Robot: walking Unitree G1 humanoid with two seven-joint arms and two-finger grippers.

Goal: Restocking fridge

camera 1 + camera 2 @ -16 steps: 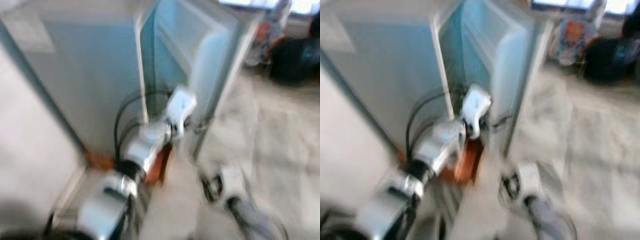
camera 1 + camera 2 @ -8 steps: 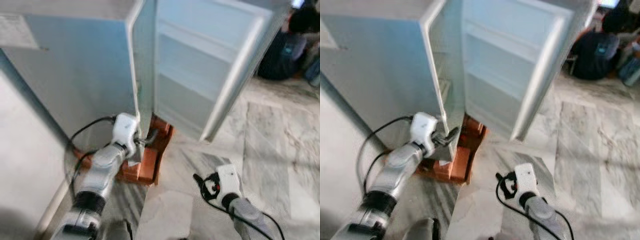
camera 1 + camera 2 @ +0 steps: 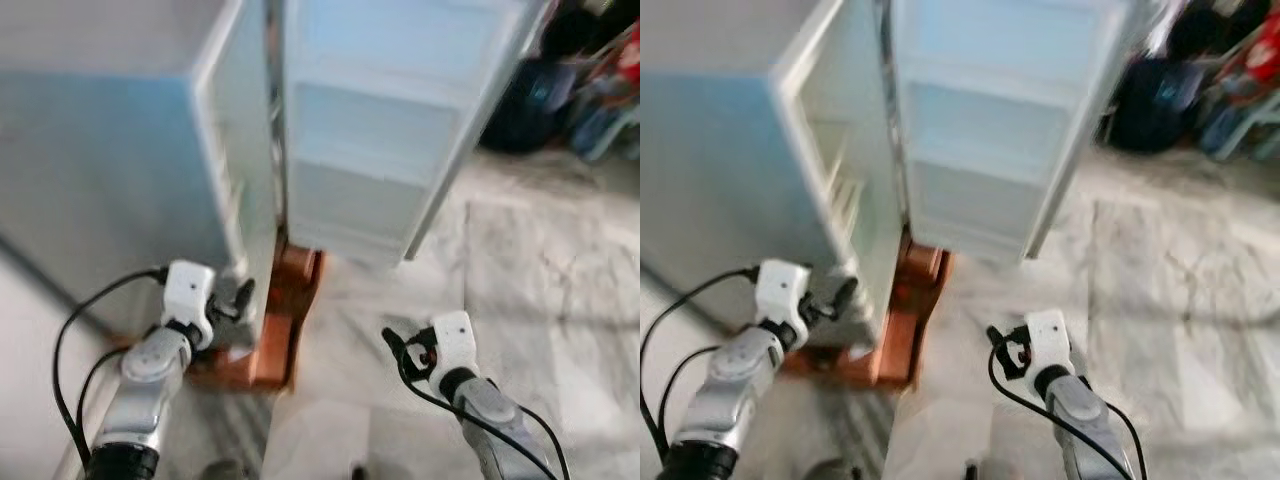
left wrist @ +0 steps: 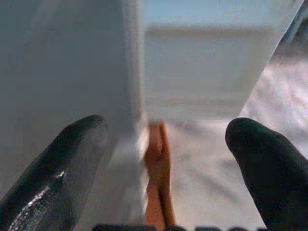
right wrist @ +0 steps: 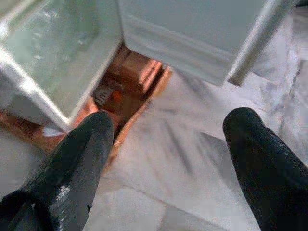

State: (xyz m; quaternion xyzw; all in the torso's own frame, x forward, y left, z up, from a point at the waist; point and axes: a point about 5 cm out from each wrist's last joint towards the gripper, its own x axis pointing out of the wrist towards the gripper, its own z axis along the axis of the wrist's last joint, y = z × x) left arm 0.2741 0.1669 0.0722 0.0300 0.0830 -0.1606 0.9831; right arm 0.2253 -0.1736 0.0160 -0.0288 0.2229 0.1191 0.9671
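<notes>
In the left eye view, a pale blue fridge (image 3: 110, 170) stands on the left, and its door (image 3: 390, 130) is swung wide open, so the white inner side with its shelves faces the camera. The fridge stands on a reddish-brown wooden base (image 3: 275, 320), which lies on a grey marble floor (image 3: 540, 270). The left gripper (image 3: 242, 296) is low, just beside the bottom front corner of the fridge. The right gripper (image 3: 398, 345) is over the floor, apart from the door. At the top right there is a seated person in dark clothes (image 3: 525, 100) and some coloured things, too blurred to name.

In the right eye view the scene is the same. Here the inside of the fridge (image 3: 835, 190) shows a little, with pale shelves between the body and the door. The left gripper (image 3: 843, 292) is near the lower edge of the fridge.

In the left wrist view, the two black fingers (image 4: 53, 178) are spread apart with nothing between them. Beyond them are the grey fridge side, the base (image 4: 156, 163) and the door.

In the right wrist view, the fingers (image 5: 262, 163) are also wide apart and empty. Past them are the floor (image 5: 192, 154), the base (image 5: 134, 77), the bottom of the door and the open lower part of the fridge.
</notes>
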